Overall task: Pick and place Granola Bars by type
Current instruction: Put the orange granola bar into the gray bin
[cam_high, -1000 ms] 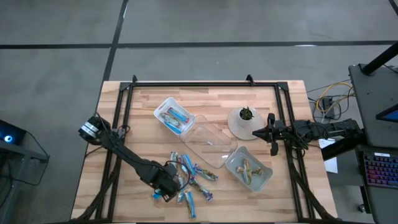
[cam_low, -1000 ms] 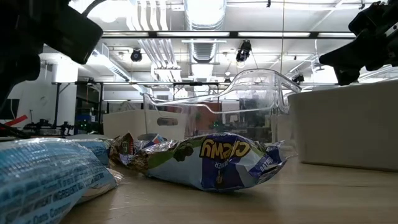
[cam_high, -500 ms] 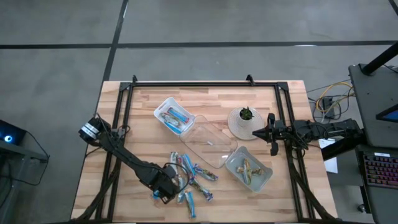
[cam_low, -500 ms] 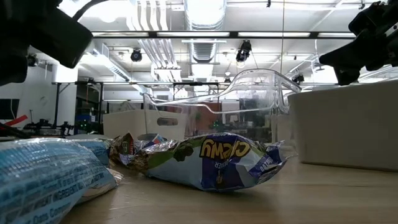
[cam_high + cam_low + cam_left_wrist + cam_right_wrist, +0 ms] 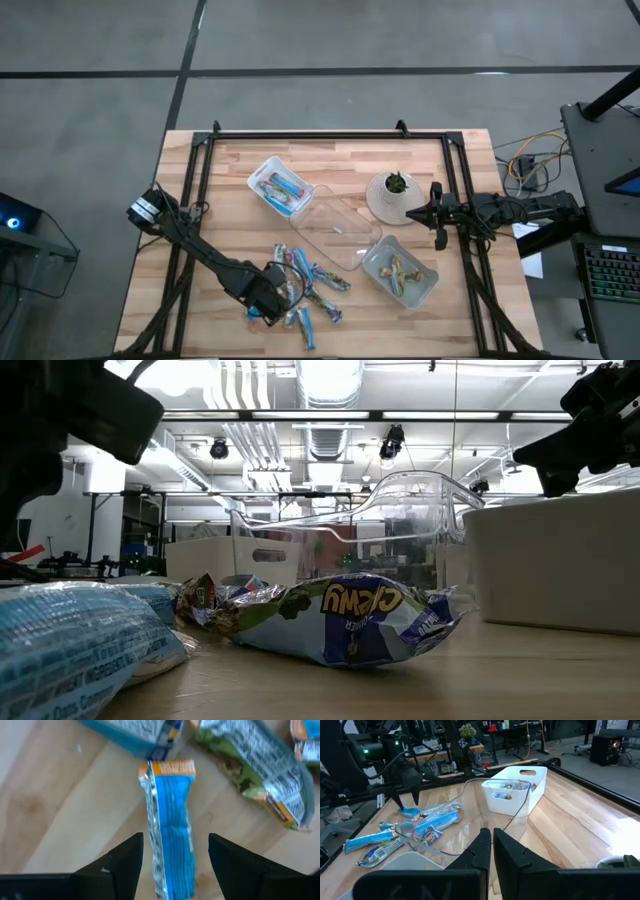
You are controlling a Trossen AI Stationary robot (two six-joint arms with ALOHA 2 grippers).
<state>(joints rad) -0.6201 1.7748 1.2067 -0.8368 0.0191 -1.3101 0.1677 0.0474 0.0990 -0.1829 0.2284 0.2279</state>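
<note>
Several granola bars (image 5: pixel 305 290) in blue, silvery-blue and greenish-tan wrappers lie loose on the wooden table near its front edge. One bright blue bar with an orange end (image 5: pixel 170 830) lies flat on the wood. My left gripper (image 5: pixel 175 840) hangs over it, pointing down and open, one finger on each side of the bar and not touching it; it also shows in the high view (image 5: pixel 267 306). My right gripper (image 5: pixel 438 215) waits at the table's right edge, shut, pointing level across the table (image 5: pixel 490 837).
A white tray (image 5: pixel 262 172) holding blue bars stands at the back left. A clear tray (image 5: pixel 335 232) sits mid-table, and another tray (image 5: pixel 425 290) with greenish-tan bars is at the right front. A potted plant (image 5: pixel 393 197) stands by the right gripper. Black rails frame the table.
</note>
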